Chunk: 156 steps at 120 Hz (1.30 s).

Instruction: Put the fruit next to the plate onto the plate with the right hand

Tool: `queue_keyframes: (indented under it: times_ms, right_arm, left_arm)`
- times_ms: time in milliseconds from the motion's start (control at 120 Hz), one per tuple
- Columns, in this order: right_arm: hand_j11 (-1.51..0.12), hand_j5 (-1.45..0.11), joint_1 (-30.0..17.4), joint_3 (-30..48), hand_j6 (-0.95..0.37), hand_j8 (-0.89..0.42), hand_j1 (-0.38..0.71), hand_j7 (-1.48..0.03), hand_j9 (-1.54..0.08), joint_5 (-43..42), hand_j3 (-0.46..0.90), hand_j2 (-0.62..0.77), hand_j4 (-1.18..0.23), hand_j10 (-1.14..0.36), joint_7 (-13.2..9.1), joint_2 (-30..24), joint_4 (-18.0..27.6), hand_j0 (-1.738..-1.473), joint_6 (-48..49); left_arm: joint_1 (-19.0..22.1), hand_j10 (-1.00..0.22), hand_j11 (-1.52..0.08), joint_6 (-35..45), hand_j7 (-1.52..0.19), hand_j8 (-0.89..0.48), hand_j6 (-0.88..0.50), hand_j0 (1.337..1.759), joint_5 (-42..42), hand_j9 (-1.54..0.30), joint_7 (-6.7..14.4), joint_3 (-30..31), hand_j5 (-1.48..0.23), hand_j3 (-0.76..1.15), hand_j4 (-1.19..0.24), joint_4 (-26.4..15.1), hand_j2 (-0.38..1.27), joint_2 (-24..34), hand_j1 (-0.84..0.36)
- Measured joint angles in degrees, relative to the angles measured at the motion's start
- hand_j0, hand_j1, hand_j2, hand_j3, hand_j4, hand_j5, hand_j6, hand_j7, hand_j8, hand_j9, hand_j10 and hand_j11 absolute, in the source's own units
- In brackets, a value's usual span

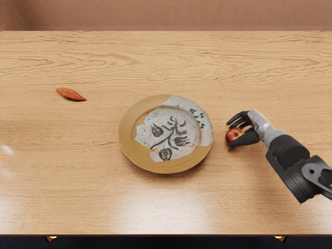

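We see the fruit (233, 135), a small red piece with a yellowish patch, lying to the right of the plate (128, 147), near its rim but not touching it. It is not on the plate. The right robot hand (250, 127) is closed around the fruit. Its dark fingers (237, 120) curl over the top and far side, and the thumb (248, 140) presses in from the near side, so the fruit shows only between them. We cannot tell whether the fruit rests on the surface (166, 62) or is held just clear of it.

The arm (291, 160) behind this hand comes in from the lower right, pale grey at the wrist and then black.

The plate sits near the middle of the surface. It has a mustard-yellow rim and a pale centre with a dark leafy drawing, and nothing lies on it. Well apart from it, toward the upper left, we see a slim orange object (71, 94) lying flat on the wood. The surface itself is light wood with a visible grain, and a brown wall (166, 13) runs along its far edge.
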Motion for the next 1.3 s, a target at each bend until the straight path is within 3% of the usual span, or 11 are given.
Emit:
queue_keyframes:
  times_ms: [308, 492, 783, 908, 1008, 1133, 1300]
  right_arm:
    - [-0.92, -0.92, 4.1, 5.38, -0.57, -0.39, 0.29, -0.88, -0.92, 0.61, 0.0, 0.32, -0.65, -0.52, -0.01, 1.94, -0.03, -1.657, 1.26]
    - [-0.9, -0.93, 7.77, 5.44, -0.55, -0.38, 0.33, -0.89, -0.91, 0.68, 0.0, 0.36, -0.66, -0.51, -0.01, 8.67, -0.03, -1.658, 2.51]
    - [-0.89, -0.93, 8.02, 0.36, -0.59, -0.38, 0.37, -0.89, -0.9, 0.82, 0.0, 0.47, -0.66, -0.51, -0.06, 20.49, -2.7, -1.658, 2.86]
    - [-0.53, -0.55, 8.39, -0.1, -0.36, -0.24, 0.08, -0.53, -0.54, 0.44, 0.0, 0.26, -0.4, -0.32, 0.0, 21.87, -3.6, -1.658, 2.87]
    - [-0.34, -0.35, 9.5, 0.76, -0.23, -0.16, -0.08, -0.34, -0.34, 0.34, 0.0, 0.16, -0.25, -0.21, 0.01, 20.4, -3.82, -1.658, 5.25]
    - [-0.2, -0.21, 9.44, 7.89, -0.14, -0.1, -0.19, -0.2, -0.2, 2.15, 0.0, 0.08, -0.15, -0.12, 0.02, 19.23, -3.98, -1.658, 13.88]
    - [-0.11, -0.11, 7.11, 21.28, -0.08, -0.06, -0.26, -0.11, -0.11, 16.64, 0.0, 0.03, -0.08, -0.07, 0.02, 16.74, -6.61, -1.658, 38.19]
  left_arm:
    - [0.0, -0.01, -0.01, 0.0, -0.01, -0.01, -0.01, 1.658, 0.01, -0.01, 0.0, 0.01, -0.01, 0.0, -0.01, 0.0, 0.0, 0.0, 0.34]
    - [0.0, -0.01, -0.01, 0.0, -0.01, -0.01, -0.01, 1.658, 0.0, -0.01, 0.0, 0.01, -0.01, 0.0, -0.01, 0.0, 0.0, 0.0, 0.34]
    - [0.0, -0.01, -0.01, 0.0, -0.01, -0.01, -0.01, 1.658, 0.0, -0.01, 0.01, 0.02, -0.01, 0.0, -0.01, 0.0, 0.0, 0.0, 0.34]
    - [0.0, -0.01, -0.01, 0.0, -0.01, -0.01, -0.01, 1.658, 0.0, -0.01, 0.0, 0.01, -0.01, 0.0, -0.01, 0.0, 0.0, 0.0, 0.34]
    - [0.27, -0.01, -0.01, -0.03, -0.01, -0.01, -0.01, 1.658, 0.0, -0.01, 0.0, 0.03, -0.01, 0.0, -0.01, 0.0, 0.0, 0.0, 0.34]
    - [0.19, -0.01, -0.01, -0.25, -0.01, -0.01, -0.01, 1.658, -0.01, -0.01, 0.0, 0.03, -0.01, 0.0, -0.01, 0.0, 0.0, 0.0, 0.34]
    - [0.04, -0.01, -0.01, -0.33, -0.01, -0.01, -0.01, 1.658, -0.03, -0.01, 0.0, 0.01, -0.01, 0.0, -0.01, 0.0, 0.0, 0.0, 0.34]
